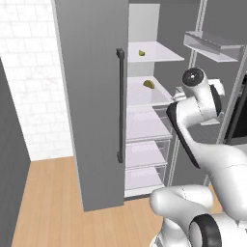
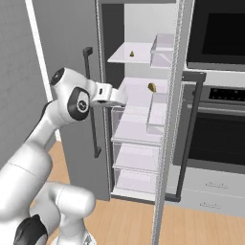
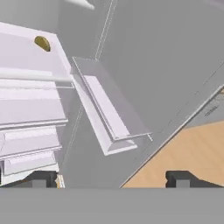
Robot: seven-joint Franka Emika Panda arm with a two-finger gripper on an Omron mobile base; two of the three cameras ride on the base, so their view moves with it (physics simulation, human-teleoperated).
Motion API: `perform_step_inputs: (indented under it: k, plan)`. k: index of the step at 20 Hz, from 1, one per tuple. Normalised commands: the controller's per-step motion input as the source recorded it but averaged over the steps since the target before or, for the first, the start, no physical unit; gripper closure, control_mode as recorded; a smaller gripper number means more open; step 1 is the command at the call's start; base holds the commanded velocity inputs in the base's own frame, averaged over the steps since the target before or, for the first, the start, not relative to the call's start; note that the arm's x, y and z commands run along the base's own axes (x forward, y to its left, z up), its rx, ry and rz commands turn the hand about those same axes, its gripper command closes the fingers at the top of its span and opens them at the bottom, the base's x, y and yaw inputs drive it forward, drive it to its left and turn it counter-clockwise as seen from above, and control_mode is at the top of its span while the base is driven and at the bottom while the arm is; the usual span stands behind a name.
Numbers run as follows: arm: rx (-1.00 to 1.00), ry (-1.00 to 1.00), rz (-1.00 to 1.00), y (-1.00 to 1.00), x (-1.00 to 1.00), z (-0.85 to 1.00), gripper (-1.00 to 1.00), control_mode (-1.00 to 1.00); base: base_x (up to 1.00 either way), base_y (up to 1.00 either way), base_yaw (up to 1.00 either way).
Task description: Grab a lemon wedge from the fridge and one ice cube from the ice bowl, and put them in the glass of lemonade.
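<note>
Tall grey two-door fridge (image 1: 91, 96): right door open. Two wedges inside: small pale yellow-green lemon wedge (image 1: 142, 53) upper shelf, darker golden-orange wedge (image 1: 149, 84) shelf below. Two-finger gripper (image 3: 111, 178): released, jaws wide, empty.

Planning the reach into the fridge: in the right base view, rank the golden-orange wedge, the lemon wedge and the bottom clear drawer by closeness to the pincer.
1. Golden-orange wedge, on the middle shelf just right of the open pincer.
2. Lemon wedge, on the top shelf above it.
3. Bottom clear drawer, far below, at the fridge floor.
</note>
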Motion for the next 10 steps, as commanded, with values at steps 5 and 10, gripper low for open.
perform_step_inputs:
  k: [5, 10]
  plan:
    - [0.23, 0.0, 0.45, 0.74, 0.0, -0.07, -1.0, -1.0, 0.0, 0.0, 0.0]
    - [0.09, 0.06, 0.44, 0.37, -0.01, 0.0, -1.0, -1.0, 0.0, 0.0, 0.0]
